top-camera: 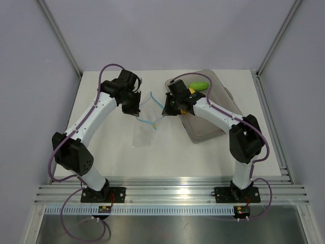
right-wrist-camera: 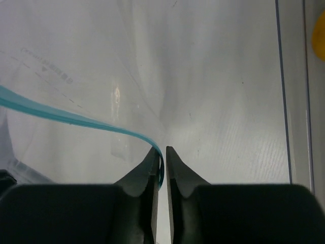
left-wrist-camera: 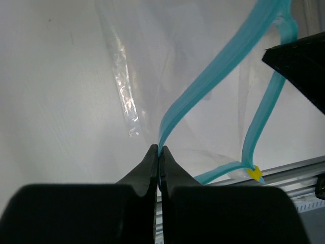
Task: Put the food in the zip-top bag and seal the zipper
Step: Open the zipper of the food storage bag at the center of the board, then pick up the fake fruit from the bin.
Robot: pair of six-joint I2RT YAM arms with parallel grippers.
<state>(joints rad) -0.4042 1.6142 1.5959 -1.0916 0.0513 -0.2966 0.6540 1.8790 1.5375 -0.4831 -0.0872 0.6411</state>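
The clear zip-top bag (top-camera: 143,129) hangs open between my two grippers over the table. Its light blue zipper (left-wrist-camera: 203,81) runs up from my left gripper (left-wrist-camera: 159,150), which is shut on one strip of it. My right gripper (right-wrist-camera: 163,151) holds its jaws a narrow gap apart; the other zipper strip (right-wrist-camera: 66,118) curves into that gap and lies against the left finger (right-wrist-camera: 152,162), not pinched. In the top view the left gripper (top-camera: 133,109) and right gripper (top-camera: 169,108) face each other across the bag mouth. A green food piece (top-camera: 198,85) and a yellow one (top-camera: 192,91) lie in the tray behind the right gripper.
A grey translucent tray (top-camera: 213,127) sits at the right, under the right forearm; its edge (right-wrist-camera: 283,101) shows in the right wrist view with a yellow piece (right-wrist-camera: 320,35) beyond. A small yellow tab (left-wrist-camera: 255,173) marks the zipper's end. Walls enclose the table.
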